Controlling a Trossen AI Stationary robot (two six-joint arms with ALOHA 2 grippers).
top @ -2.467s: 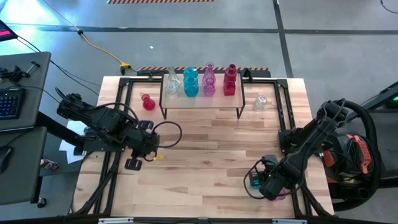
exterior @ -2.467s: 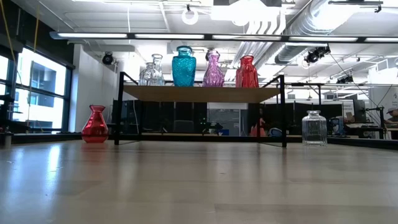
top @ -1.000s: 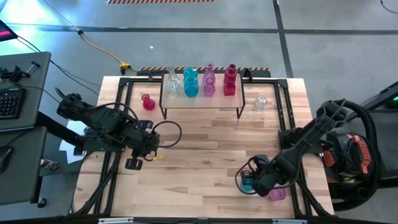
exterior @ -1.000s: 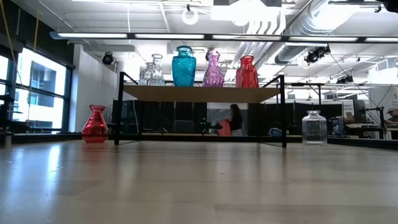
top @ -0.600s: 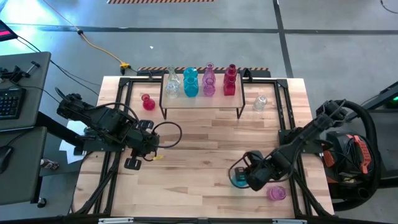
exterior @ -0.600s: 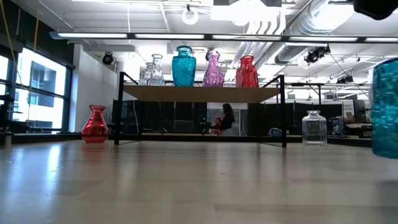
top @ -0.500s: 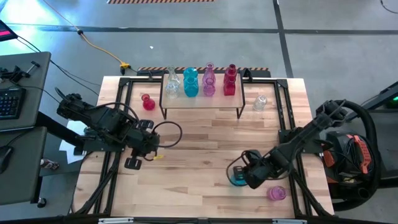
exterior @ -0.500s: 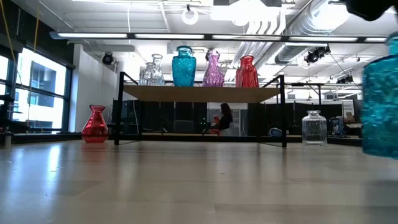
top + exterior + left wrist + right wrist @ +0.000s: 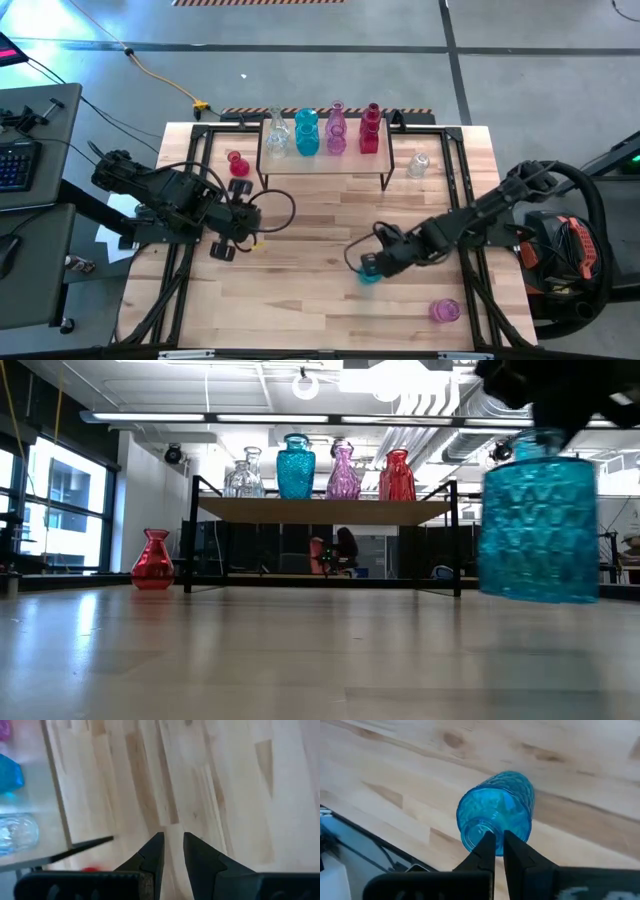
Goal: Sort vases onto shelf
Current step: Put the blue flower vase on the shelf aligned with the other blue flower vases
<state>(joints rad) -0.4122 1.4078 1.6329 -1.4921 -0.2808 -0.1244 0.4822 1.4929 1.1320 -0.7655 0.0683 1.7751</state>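
My right gripper (image 9: 378, 258) is shut on a teal-blue vase (image 9: 369, 267), held above the middle right of the table; it looms large in the low view (image 9: 538, 525) and shows in the right wrist view (image 9: 497, 817). The shelf (image 9: 325, 162) stands at the far middle on its black legs, with a clear, a teal, a pink and a red vase standing on its top (image 9: 325, 510). My left gripper (image 9: 224, 247) hovers over the left of the table, fingers nearly together and empty (image 9: 172, 845). My right gripper holds the teal vase by the rim of its mouth (image 9: 492, 831), one finger inside the opening and one outside. The fingers come from above, slanting down. The vase hangs below them, nearly upright and clear of the table.
A red vase (image 9: 238, 163) stands on the table left of the shelf, a clear vase (image 9: 419, 164) right of it, and a pink vase (image 9: 445, 311) near the front right corner. Black frame rails run along both table sides. A person (image 9: 345, 550) shows far behind.
My right gripper has carried the teal vase from the near right corner toward the table's left and far side, lifted clear; the pink vase stayed where it was. My left gripper has shifted a little toward the far edge and the right.
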